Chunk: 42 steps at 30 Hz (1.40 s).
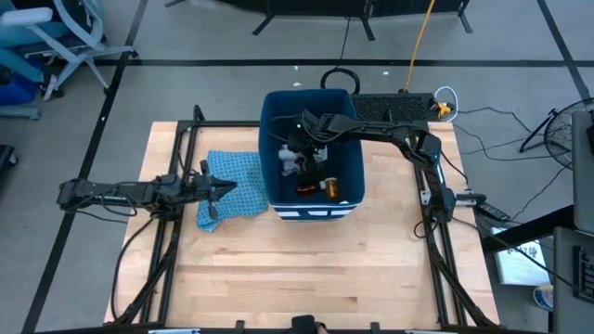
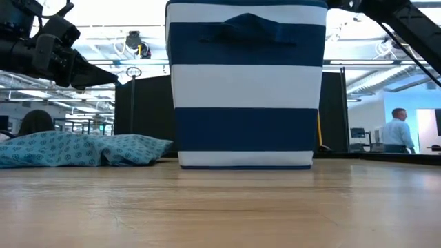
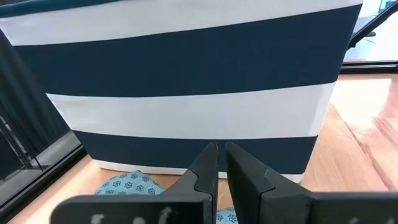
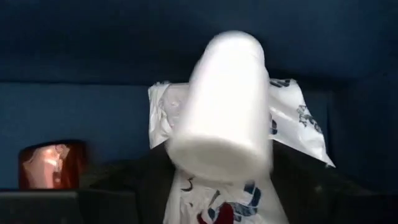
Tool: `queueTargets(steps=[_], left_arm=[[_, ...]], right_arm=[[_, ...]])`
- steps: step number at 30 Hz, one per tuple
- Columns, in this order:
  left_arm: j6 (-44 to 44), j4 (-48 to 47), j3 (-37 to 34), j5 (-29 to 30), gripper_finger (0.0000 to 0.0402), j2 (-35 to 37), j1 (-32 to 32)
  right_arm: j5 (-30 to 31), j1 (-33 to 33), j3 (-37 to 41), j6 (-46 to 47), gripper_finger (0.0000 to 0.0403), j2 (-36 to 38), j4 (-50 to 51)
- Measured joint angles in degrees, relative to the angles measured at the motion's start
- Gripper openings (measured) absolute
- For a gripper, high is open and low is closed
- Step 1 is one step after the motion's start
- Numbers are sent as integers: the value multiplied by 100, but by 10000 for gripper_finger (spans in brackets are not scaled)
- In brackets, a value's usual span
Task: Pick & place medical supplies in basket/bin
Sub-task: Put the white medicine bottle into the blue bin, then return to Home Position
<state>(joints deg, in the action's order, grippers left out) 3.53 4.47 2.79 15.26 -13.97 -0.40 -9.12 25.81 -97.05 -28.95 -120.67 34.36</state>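
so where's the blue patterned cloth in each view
high view: blue patterned cloth lies on the table left of the bin, under the left tool.
low view: at the left, on the wood beside the striped bin.
left wrist view: slivers of it left of the tool's fingers and between them, below the bin wall.
right wrist view: not in it.
shared landmark: the bin.

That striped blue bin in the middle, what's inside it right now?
Inside the bin: an orange pill bottle, a white packet with dark print and a blurred white bottle just before the right hand. That hand and arm cover whatever lies beneath them.
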Motion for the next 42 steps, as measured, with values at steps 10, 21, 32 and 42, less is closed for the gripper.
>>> queueTargets(steps=[10,21,32,42], left_arm=[[0,-4,0,-21,35,0,0],[-58,-1,0,-21,35,0,0],[88,1,0,-17,35,0,0],[-316,30,0,59,35,2,-4]], right_arm=[[663,2,23,46,285,755,-67],[766,4,3,143,270,2390,58],[-758,-12,111,563,143,4455,600],[-2303,-6,2945,911,13,6666,-961]])
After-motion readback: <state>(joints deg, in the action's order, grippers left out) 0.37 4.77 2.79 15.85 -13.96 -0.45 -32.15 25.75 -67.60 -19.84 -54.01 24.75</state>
